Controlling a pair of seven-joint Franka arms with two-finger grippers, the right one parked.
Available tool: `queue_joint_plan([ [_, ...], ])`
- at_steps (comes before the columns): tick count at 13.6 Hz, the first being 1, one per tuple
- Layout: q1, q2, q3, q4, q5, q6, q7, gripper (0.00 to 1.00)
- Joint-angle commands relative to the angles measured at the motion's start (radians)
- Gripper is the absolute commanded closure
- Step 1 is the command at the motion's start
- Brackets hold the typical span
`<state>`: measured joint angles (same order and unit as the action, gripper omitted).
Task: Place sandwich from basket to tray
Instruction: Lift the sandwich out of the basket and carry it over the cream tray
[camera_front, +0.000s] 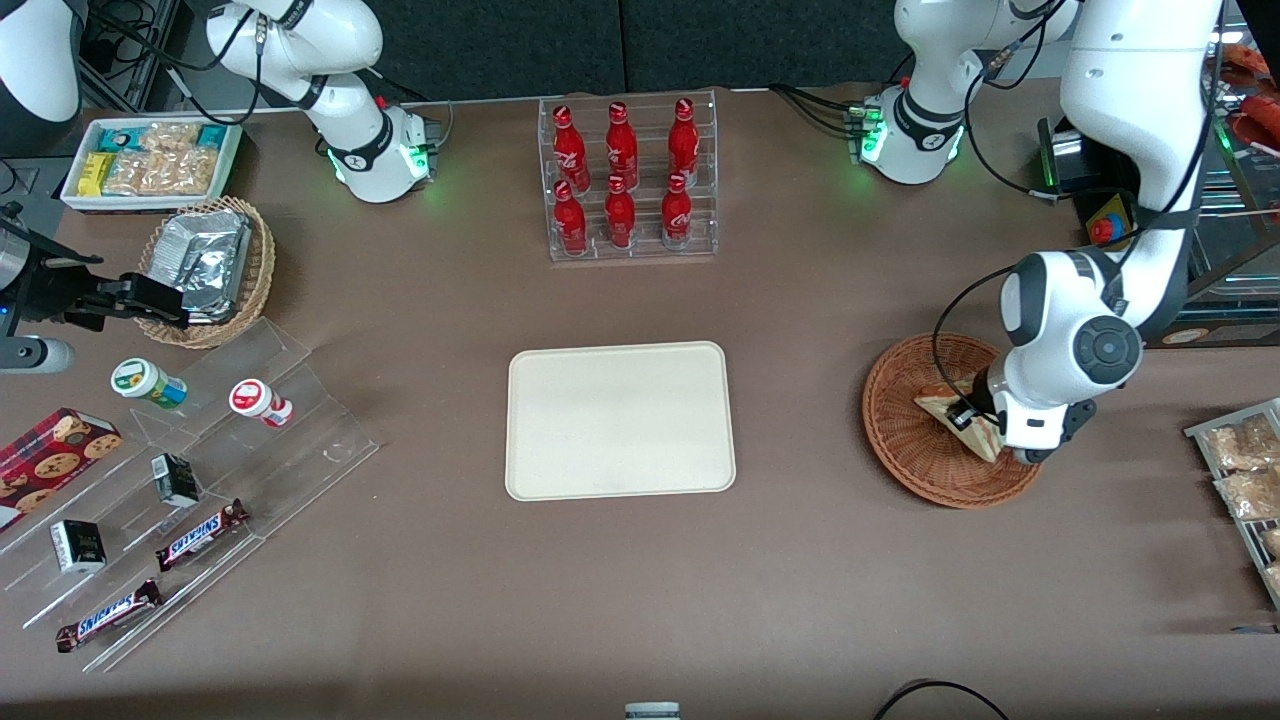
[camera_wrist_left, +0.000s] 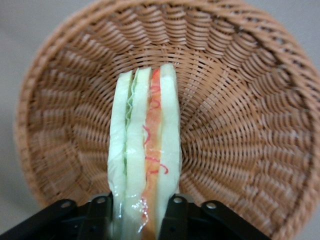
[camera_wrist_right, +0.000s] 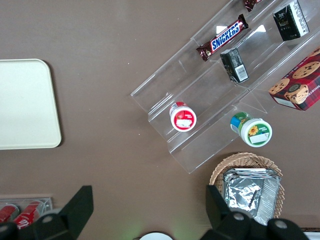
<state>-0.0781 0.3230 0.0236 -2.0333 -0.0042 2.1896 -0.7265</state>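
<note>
Although part of it is hidden under the working arm's wrist in the front view, the sandwich (camera_front: 952, 412) shows as a pale wedge lying in the basket (camera_front: 905, 440), well off toward the working arm's end of the table from the tray (camera_front: 620, 420). The gripper (camera_front: 985, 425) sits low over the basket, right at the sandwich. Taking the tray as the mark: one tray, bare on top; one reddish basket holding one sandwich; six red bottles (camera_front: 623, 175) in a clear rack, farther from the front camera than the tray; toward the parked arm's end, one tan basket of foil packets (camera_front: 205, 265), two Snickers bars (camera_front: 200, 535), two small cups and one cookie box.

From the left wrist view, the sandwich (camera_wrist_left: 145, 155) stands on edge over the basket's (camera_wrist_left: 240, 100) woven floor, and the gripper's (camera_wrist_left: 142, 220) black fingers (camera_wrist_left: 175, 215) are pressed against its two outer bread faces, clamped on it. I judge it light, soft and easily crushed, its wrap looking glossy and perhaps slippery, so a gentle squeeze across the flat bread faces, as here, suits it best.

From the right wrist view, a corner of the tray (camera_wrist_right: 30, 105) shows, with nothing on it.
</note>
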Motion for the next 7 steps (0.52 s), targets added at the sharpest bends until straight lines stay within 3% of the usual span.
queue_joint_plan([
  [1,-0.021,-0.07,-0.017,0.166,-0.014,-0.271,-0.034,0.9],
  [4,-0.063,-0.059,-0.117,0.394,-0.028,-0.508,-0.175,0.9],
  [7,-0.159,-0.05,-0.198,0.478,-0.046,-0.515,-0.316,0.9],
])
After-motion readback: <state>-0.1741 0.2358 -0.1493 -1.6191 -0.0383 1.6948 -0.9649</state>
